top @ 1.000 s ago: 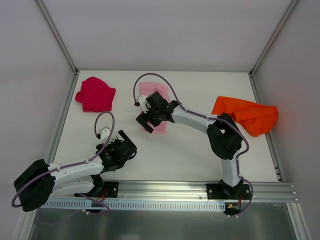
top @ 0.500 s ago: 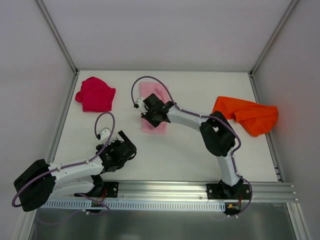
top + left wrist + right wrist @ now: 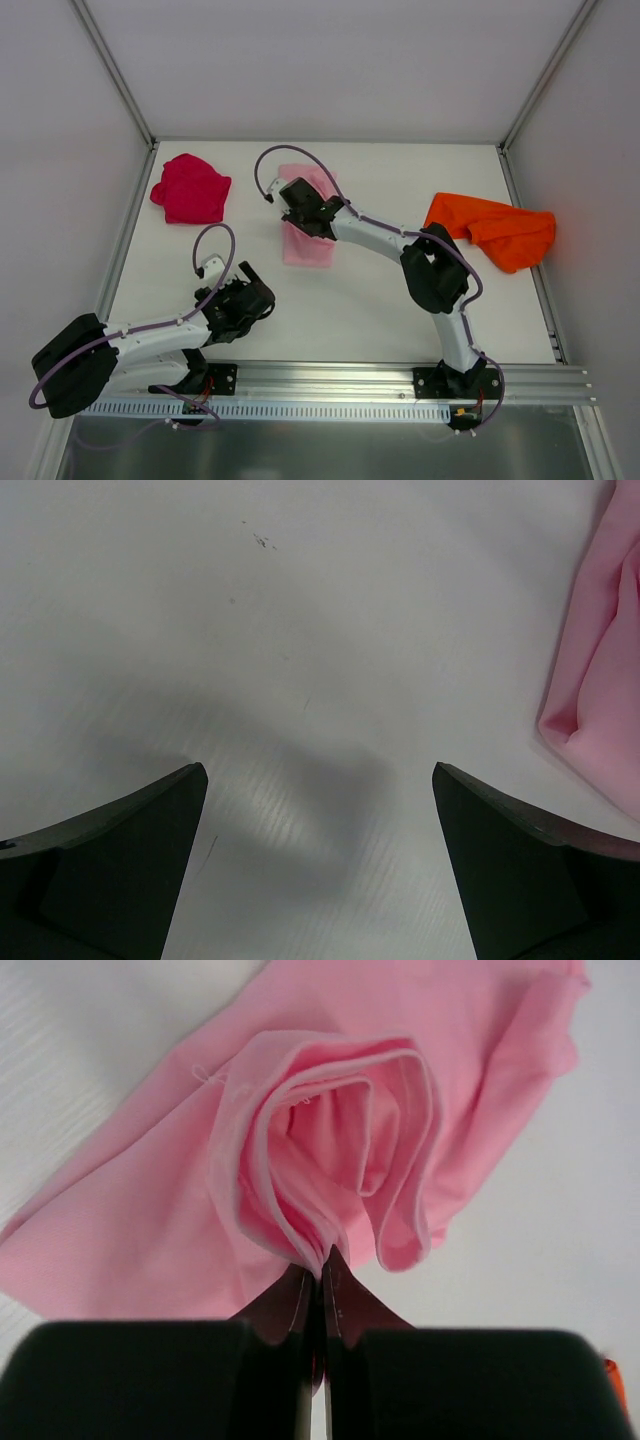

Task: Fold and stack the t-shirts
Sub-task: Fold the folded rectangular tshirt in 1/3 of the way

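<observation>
The left shirt [image 3: 192,188] lies back-left on the table [image 3: 380,180], the middle shirt [image 3: 308,250] at centre (under my right gripper [image 3: 320,1265]), and the right shirt [image 3: 495,232] far right.

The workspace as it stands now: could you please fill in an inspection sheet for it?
Surface: white table, with a few tiny dark specks.
Job's things: pink t-shirt mid-table, bunched up at the claw; red t-shirt crumpled at the far left; orange t-shirt crumpled at the right edge. None stacked.
Clutter: nothing seen.
Claws: right claw shut on a fold of the pink t-shirt; left claw open over bare table, holding nothing.
Cables: purple cables, one looping at each wrist.
Surroundings: white walls; metal rail along the near edge.
</observation>
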`<action>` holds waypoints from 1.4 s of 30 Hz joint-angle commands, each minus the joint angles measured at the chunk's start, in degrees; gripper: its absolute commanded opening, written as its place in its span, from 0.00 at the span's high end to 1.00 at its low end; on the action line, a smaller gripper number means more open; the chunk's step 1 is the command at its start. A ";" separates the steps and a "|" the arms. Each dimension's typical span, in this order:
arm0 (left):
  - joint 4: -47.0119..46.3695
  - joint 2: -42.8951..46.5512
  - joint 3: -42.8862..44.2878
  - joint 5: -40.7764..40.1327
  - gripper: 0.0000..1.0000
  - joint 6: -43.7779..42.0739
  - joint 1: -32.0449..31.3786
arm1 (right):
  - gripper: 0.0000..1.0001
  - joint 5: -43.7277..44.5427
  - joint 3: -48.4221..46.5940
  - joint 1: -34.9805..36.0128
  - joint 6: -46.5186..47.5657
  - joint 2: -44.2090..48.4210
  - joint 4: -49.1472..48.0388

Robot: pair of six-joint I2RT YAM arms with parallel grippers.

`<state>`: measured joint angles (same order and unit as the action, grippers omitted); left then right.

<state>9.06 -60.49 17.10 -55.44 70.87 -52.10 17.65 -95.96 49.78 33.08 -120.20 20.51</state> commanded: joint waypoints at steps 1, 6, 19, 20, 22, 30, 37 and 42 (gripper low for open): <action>-1.50 -0.24 -0.14 -0.55 0.01 -0.38 -0.11 | 0.99 6.95 -4.05 0.41 3.39 -1.00 -1.70; -1.06 0.46 -0.93 -0.63 0.01 -0.12 -0.11 | 0.99 13.63 -2.13 0.41 6.29 -1.87 -8.19; -0.09 1.25 -2.16 0.07 0.01 0.58 -0.11 | 0.00 25.05 -0.10 0.05 15.95 -4.60 -27.27; -0.09 1.16 -2.25 0.16 0.01 0.50 -0.20 | 0.00 25.07 0.59 0.14 16.22 -4.17 -27.63; -0.44 1.25 -2.34 0.33 0.01 0.23 -0.20 | 0.00 24.89 3.40 1.02 16.49 -1.27 -30.26; -1.59 2.48 -2.60 0.51 0.01 -0.91 -0.20 | 0.00 12.94 14.56 5.68 4.90 17.09 -11.38; 2.80 7.91 -3.57 -1.60 0.01 4.61 -0.20 | 0.00 8.19 19.76 5.86 1.11 24.32 -4.96; 3.85 10.57 -2.61 -2.39 0.01 2.52 -0.11 | 0.00 3.81 19.49 5.33 -0.82 22.03 -3.98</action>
<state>11.27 -50.92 13.50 -54.59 72.88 -52.10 25.56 -77.56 55.51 35.05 -96.40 13.91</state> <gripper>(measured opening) 0.988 0.994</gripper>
